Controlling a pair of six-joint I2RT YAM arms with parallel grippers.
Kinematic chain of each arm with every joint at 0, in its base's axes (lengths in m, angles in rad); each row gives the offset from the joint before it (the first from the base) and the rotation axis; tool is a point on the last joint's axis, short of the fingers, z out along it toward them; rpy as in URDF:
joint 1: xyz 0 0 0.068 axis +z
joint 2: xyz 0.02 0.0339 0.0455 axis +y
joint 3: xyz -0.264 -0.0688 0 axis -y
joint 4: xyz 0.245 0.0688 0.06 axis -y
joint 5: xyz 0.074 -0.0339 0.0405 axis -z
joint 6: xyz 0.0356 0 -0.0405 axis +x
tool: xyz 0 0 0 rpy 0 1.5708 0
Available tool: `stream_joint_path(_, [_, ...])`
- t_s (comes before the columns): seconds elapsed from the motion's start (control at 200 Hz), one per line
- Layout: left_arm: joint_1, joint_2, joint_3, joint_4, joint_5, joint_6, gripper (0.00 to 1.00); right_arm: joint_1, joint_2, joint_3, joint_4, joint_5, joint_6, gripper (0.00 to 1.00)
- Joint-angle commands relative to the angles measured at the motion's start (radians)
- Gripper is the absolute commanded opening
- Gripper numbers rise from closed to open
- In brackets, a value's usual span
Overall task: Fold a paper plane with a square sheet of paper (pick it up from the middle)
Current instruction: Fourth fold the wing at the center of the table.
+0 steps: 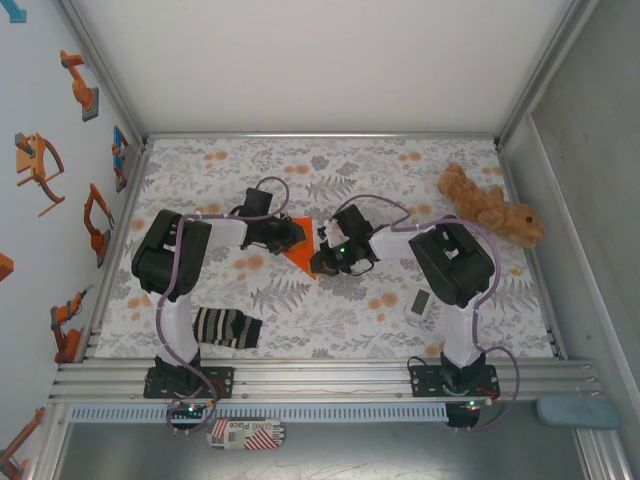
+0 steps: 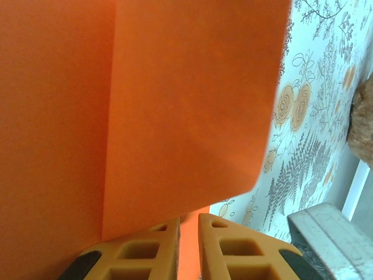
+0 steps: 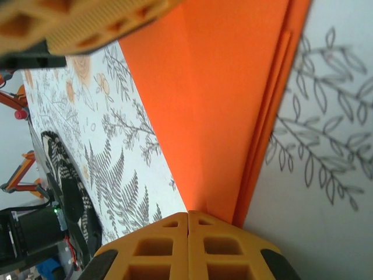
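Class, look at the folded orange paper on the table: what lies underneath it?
The floral table cover shows around the orange paper and runs beneath it; anything else underneath is covered.

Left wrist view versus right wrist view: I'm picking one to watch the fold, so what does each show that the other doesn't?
Left wrist: the brown plush toy at the right edge and an aluminium frame rail. Right wrist: the striped sock, the right pincer shut by a corner of the folded orange paper, and that paper's stacked layer edges. Both: the paper with a crease, the floral table cover, and the left pincer, slightly open.
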Motion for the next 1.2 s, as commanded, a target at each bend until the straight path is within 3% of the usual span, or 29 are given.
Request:
stream_joint_path(0.0, [-0.006, 0.072, -0.012, -0.113, -0.083, 0.027, 0.16, 0.016, -0.022, -0.029, -0.054, -0.027, -0.010, 0.04])
stream_joint_path(0.336, [-0.007, 0.083, 0.005, -0.140, -0.087, 0.027, 0.16, 0.016, 0.002, -0.024, -0.077, 0.013, -0.016, 0.04])
stream_joint_path(0.531, [-0.006, 0.087, 0.013, -0.155, -0.086, 0.030, 0.16, 0.012, -0.131, -0.049, -0.025, 0.041, -0.013, 0.04])
stream_joint_path(0.726, [-0.007, 0.085, 0.017, -0.158, -0.080, 0.030, 0.16, 0.010, -0.234, -0.063, 0.026, 0.186, -0.010, 0.03])
stream_joint_path(1.192, [-0.011, 0.081, 0.018, -0.159, -0.071, 0.029, 0.16, 0.053, -0.052, 0.080, -0.039, 0.190, -0.017, 0.00])
